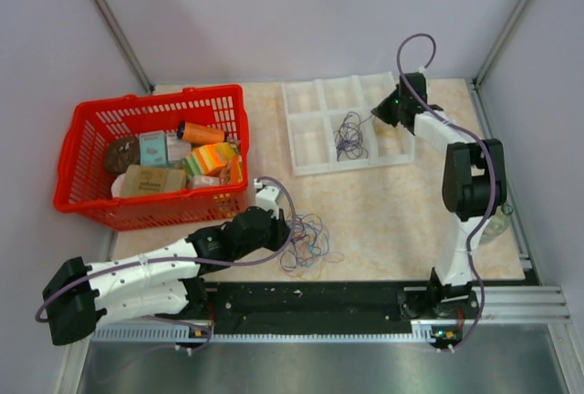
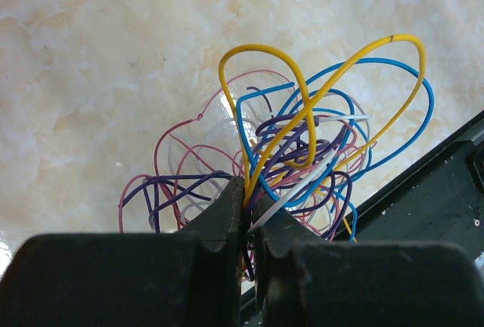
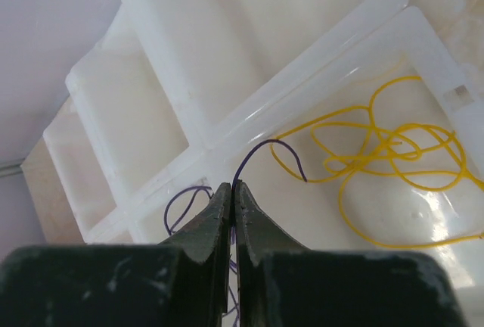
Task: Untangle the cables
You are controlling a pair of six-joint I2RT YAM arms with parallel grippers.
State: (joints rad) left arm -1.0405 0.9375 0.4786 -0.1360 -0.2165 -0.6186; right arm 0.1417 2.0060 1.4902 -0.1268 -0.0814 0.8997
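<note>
Two grippers, two jobs. The left gripper (image 2: 246, 191) is pinched narrow on a tangle of hair-thin curly wires in purple, blue, pink and yellow (image 2: 302, 145), its loops fanning out ahead of the tips over the marble-patterned tabletop (image 2: 91, 54). Well apart, the right gripper (image 3: 232, 187) is clamped on a single purple wire (image 3: 261, 145) that arches ahead and right of its tips above a white plastic compartment tray (image 3: 302, 92). Loose purple strands (image 3: 178, 206) lie just left of those tips, and a coiled yellow wire (image 3: 378, 153) fills the compartment to the right, so the drop probably belongs left. Packaging in the red plastic basket (image 1: 146, 210) is too small to read.
</note>
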